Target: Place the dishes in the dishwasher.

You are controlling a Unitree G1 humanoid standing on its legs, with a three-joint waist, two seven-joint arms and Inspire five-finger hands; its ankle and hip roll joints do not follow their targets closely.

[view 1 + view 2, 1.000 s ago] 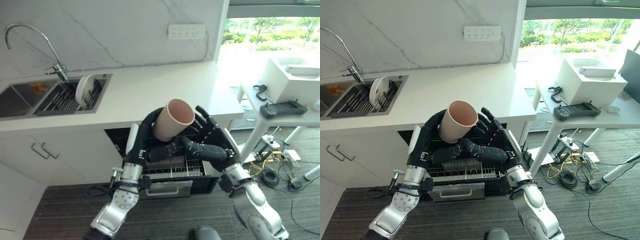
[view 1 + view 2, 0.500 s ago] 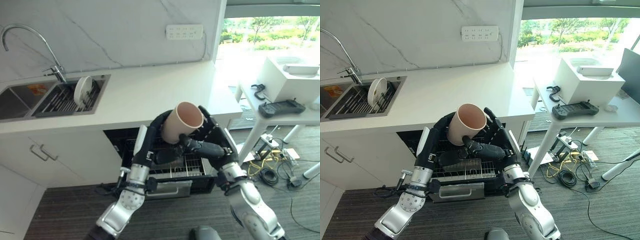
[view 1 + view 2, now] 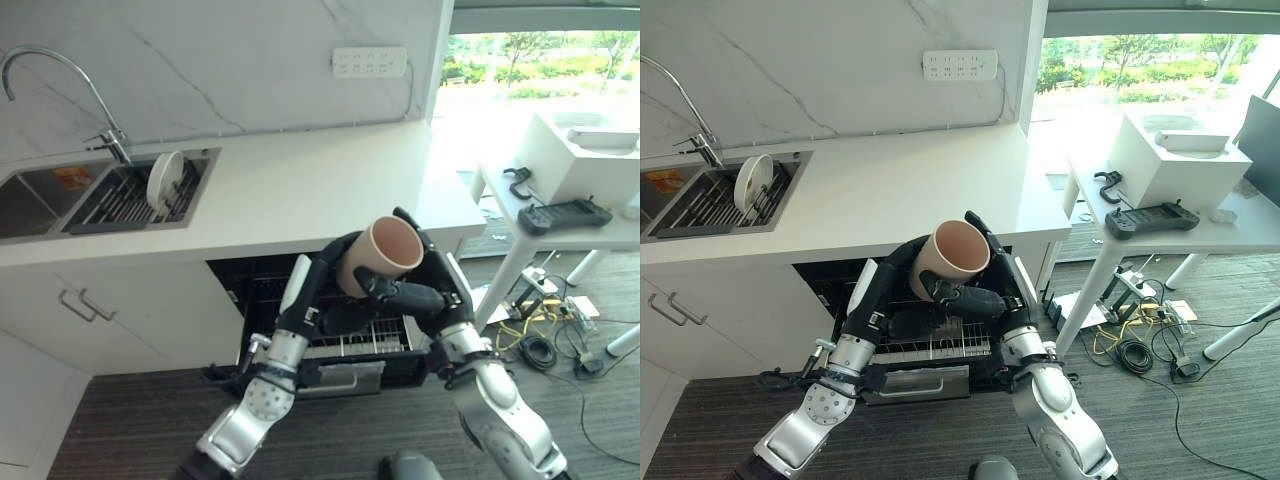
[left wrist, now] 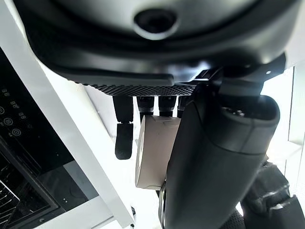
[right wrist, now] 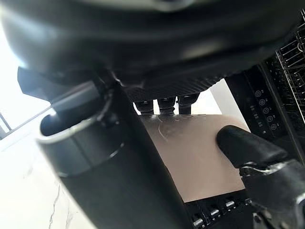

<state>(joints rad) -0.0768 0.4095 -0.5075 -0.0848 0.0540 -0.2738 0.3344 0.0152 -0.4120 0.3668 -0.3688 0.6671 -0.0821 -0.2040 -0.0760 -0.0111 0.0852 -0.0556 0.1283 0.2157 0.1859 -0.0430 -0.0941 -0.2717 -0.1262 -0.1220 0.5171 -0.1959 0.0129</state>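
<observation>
Cup (image 3: 382, 256) has shifted right and lower since a second ago, the left hand with it, now closer over the open dishwasher (image 3: 340, 335).

Right hand (image 3: 420, 290) is still open round the cup: fingers behind the wall, thumb (image 5: 248, 150) on the near side. Left hand (image 3: 335, 275) cups the opposite side, fingers (image 4: 123, 138) bent; can't tell if they actually grip. Cup is tilted, mouth up toward the camera, held in the air above the rack (image 3: 930, 345), under the counter (image 3: 300, 190) edge. One white plate (image 3: 165, 180) stands upright in the sink rack (image 3: 125, 200) beside the tap (image 3: 60, 90).
</observation>
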